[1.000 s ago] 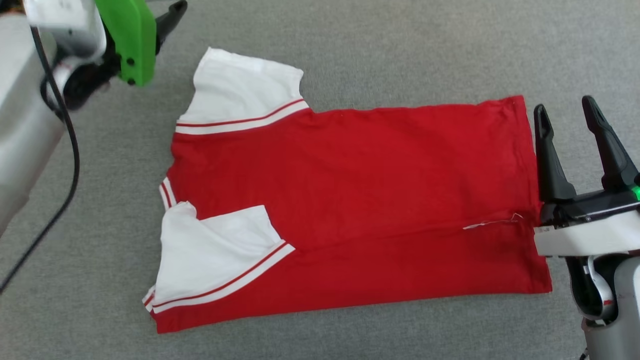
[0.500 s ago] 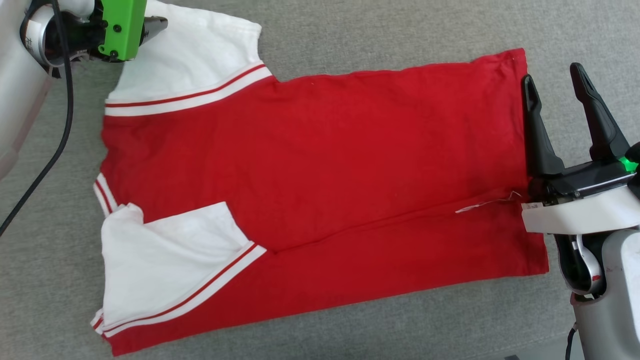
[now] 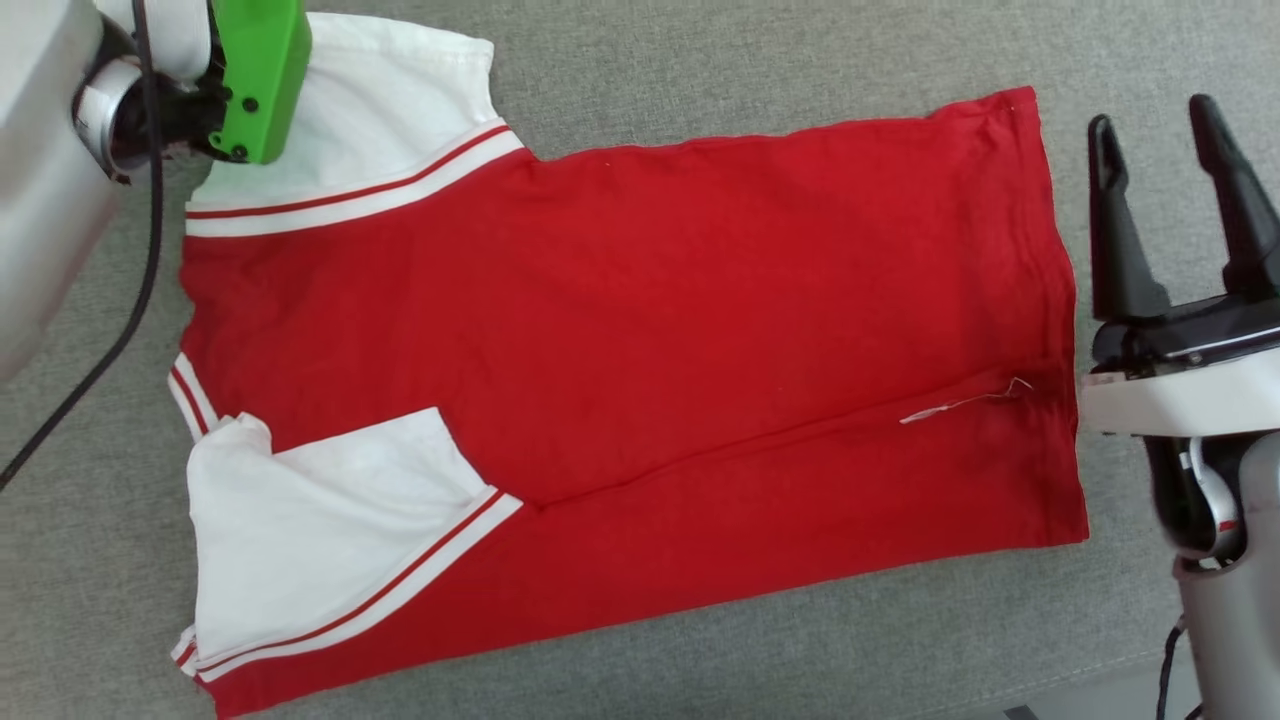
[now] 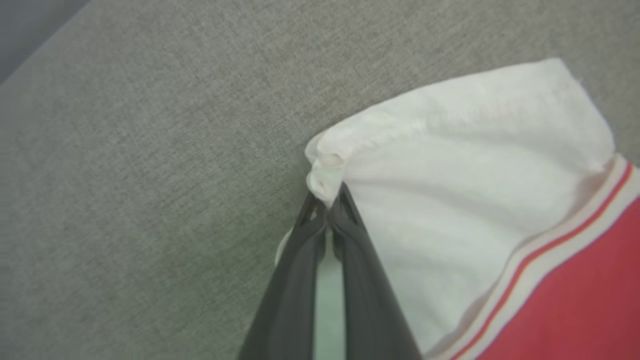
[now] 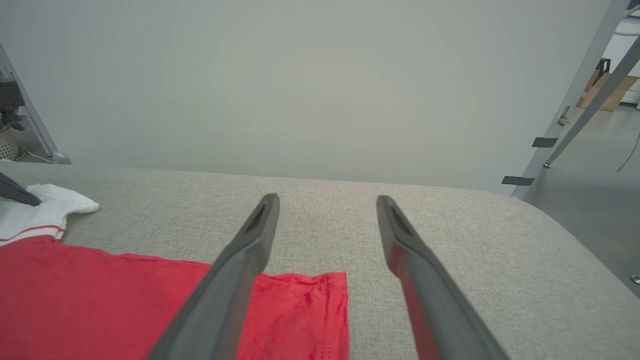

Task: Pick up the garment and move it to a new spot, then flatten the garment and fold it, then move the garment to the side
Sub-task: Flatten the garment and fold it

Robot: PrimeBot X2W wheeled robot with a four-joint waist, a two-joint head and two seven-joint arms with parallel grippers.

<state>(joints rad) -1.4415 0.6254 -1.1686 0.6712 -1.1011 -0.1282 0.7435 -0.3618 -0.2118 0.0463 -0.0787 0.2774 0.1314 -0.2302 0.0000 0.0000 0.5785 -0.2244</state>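
Pinching the tip of the far white sleeve (image 4: pixel 465 150), the left claw (image 4: pixel 327 202) is clenched on a little wad of cloth! The shirt (image 3: pixel 620 330) lies spread on the grey tabletop (image 3: pixel 700 60), plain red side up, its near sleeve (image 3: pixel 330 510) folded in over the body. The right claw (image 3: pixel 1152 115) hangs released, fingers apart, just beside the hem (image 3: pixel 1050 300), gripping nothing. I'd call this the folding step: one sleeve in, one to go. Next, by my reckoning, that left arm needs to lift its sleeve a touch and carry it across onto the red, low and smooth, so the striped trim (image 3: pixel 350 205) turns over without dragging the whole shirt along.
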